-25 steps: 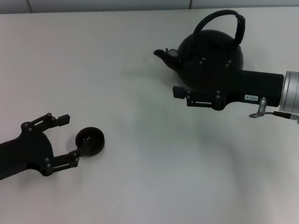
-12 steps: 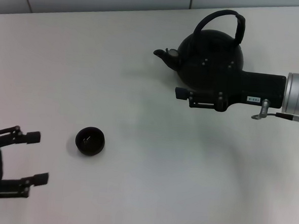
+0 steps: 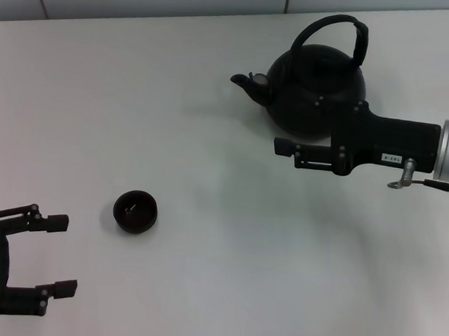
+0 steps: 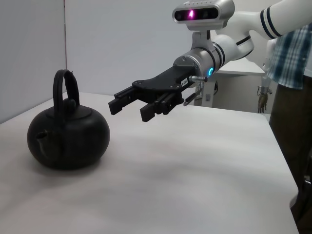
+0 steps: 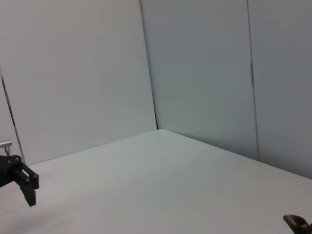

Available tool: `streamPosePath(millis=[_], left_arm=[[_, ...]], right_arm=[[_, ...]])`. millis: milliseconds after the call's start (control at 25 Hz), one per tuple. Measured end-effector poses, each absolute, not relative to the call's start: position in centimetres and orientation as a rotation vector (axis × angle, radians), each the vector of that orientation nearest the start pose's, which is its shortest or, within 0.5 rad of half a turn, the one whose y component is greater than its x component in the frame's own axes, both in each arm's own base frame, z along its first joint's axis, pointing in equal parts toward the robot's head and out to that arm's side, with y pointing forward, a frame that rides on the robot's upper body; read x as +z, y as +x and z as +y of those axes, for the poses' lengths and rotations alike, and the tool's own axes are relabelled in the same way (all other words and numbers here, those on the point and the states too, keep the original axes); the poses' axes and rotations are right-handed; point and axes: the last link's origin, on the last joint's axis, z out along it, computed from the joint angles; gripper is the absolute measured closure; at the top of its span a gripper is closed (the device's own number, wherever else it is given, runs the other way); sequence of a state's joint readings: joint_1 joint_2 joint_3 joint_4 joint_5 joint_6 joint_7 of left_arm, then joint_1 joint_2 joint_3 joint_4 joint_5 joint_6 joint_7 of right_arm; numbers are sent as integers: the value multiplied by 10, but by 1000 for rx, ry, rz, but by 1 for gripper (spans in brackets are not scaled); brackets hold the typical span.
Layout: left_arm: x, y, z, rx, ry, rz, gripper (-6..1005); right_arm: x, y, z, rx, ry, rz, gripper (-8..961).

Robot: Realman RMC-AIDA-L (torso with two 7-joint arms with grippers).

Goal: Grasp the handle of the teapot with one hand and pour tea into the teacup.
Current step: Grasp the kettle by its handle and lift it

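1. Nothing of the pour is done yet, as far as I can judge: the large round matte-black teapot [image 3: 315, 90] stands upright on the pale white table [image 3: 210, 152], at about 1 o'clock in the head view, and no gripper holds it.
2. The handle [image 3: 331, 39], a tall black arched loop over the pot's top, is free. The short spout [image 3: 243, 81] points toward 9 o'clock.
3. The right gripper [image 3: 286, 150] reaches in from 3 o'clock and hovers above the table just beside the pot, on its 6 o'clock side. The left wrist view shows its black fingers [image 4: 127, 99] spread apart with nothing between them, level with the upper part of the pot and apart from it.
4. The tiny round black handleless teacup [image 3: 136, 211] sits well apart from the teapot, at about 8 o'clock in the head view. Whether it holds anything I cannot tell.
5. The left gripper [image 3: 57, 254] is at the 8 o'clock corner, near the cup but not touching it, its fingers apart and empty.
6. What is left, by my reading, is everything: closing on the handle, lifting, carrying the pot to the cup, and tilting.
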State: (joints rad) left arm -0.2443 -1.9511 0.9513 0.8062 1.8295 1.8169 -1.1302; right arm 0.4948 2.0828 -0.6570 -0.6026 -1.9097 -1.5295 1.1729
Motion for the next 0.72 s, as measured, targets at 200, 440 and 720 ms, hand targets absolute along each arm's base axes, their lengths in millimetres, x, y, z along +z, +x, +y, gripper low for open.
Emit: streamPosePath(millis=[200,440,720], left_arm=[[41,-305,242,-635,-2934,-243,160],[40,-304,242,-634,-2939,-240,162],[40,-303,243,-636,-2944,-244,163]], right_arm=[[2,272,325,772,-2604,441,201],[11,271,324,861,-2507,373,201],[27,288,319,976,-2178,326,202]])
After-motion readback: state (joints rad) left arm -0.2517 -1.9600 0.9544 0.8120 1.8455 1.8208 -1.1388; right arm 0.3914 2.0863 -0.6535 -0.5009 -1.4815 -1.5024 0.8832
